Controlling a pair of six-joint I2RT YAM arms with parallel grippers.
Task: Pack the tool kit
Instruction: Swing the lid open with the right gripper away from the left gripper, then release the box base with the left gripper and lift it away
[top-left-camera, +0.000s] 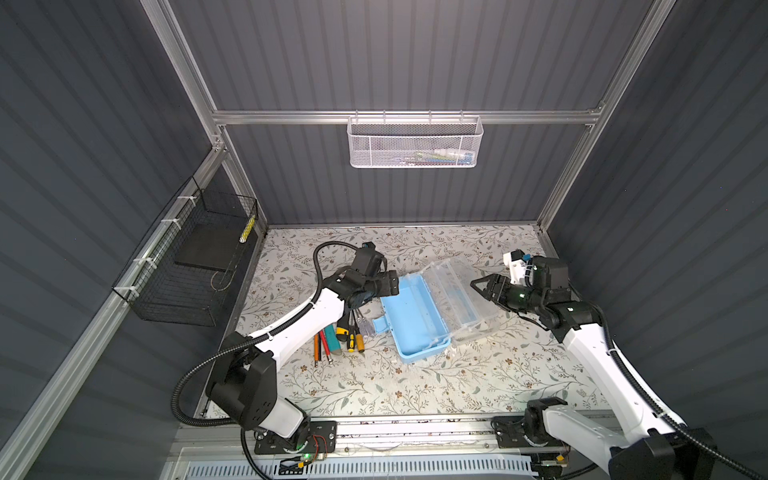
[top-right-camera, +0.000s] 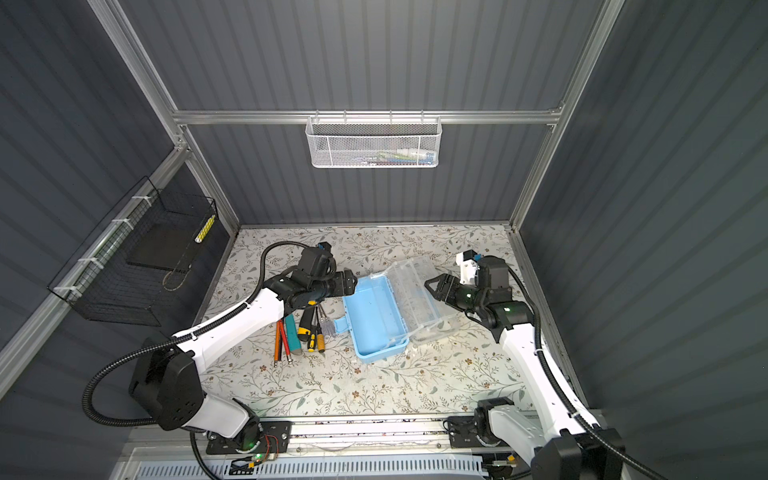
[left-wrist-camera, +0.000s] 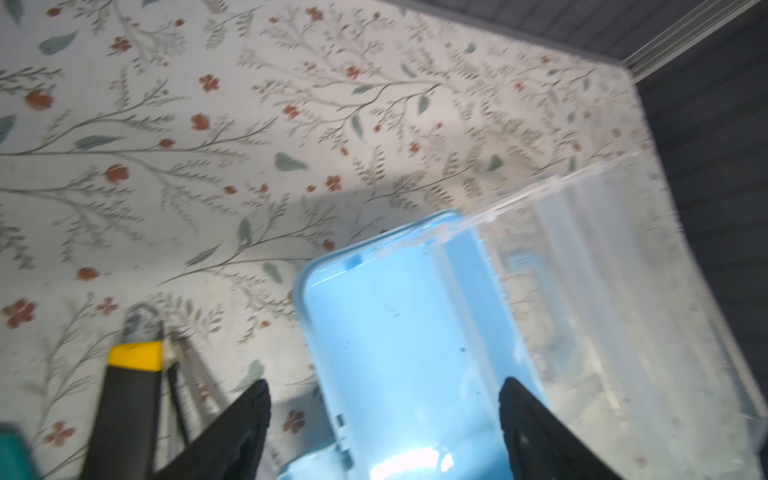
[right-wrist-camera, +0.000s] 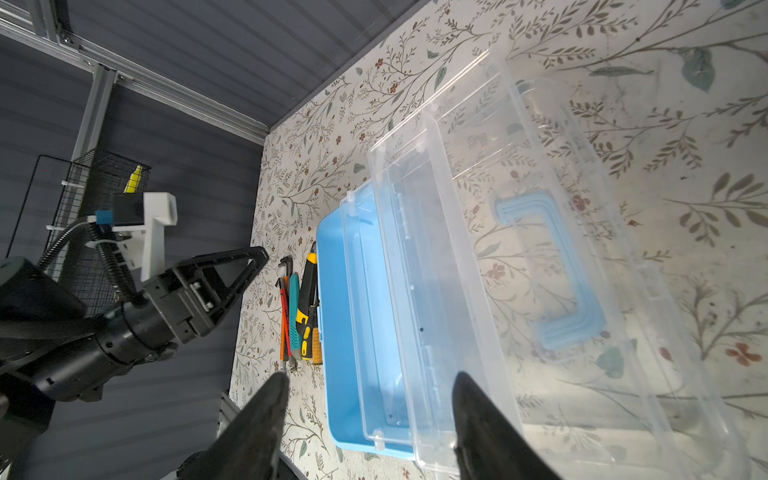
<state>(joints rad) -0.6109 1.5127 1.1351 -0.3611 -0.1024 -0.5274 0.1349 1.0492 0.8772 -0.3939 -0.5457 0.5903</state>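
The tool kit's light-blue box (top-left-camera: 415, 320) (top-right-camera: 372, 320) lies open on the floral table. Its clear lid (top-left-camera: 469, 299) (right-wrist-camera: 582, 249) is folded back to the right, and the light-blue handle (right-wrist-camera: 552, 274) shows through it. A clear inner tray (right-wrist-camera: 399, 291) stands raised between box and lid. Yellow-black screwdrivers (top-left-camera: 353, 338) (right-wrist-camera: 307, 328) lie in a row of tools left of the box, beside a yellow-black knife (left-wrist-camera: 133, 374). My left gripper (top-left-camera: 392, 284) (left-wrist-camera: 384, 386) hovers open over the box's far left corner. My right gripper (top-left-camera: 478, 286) (right-wrist-camera: 370, 382) is open beside the lid, holding nothing.
A white mesh basket (top-left-camera: 413, 143) hangs on the back wall rail. On the left wall a black wire basket (top-left-camera: 187, 266) holds a yellow item. Red and orange pens (top-left-camera: 322, 353) and a teal tool (top-left-camera: 332, 338) lie with the screwdrivers under my left arm.
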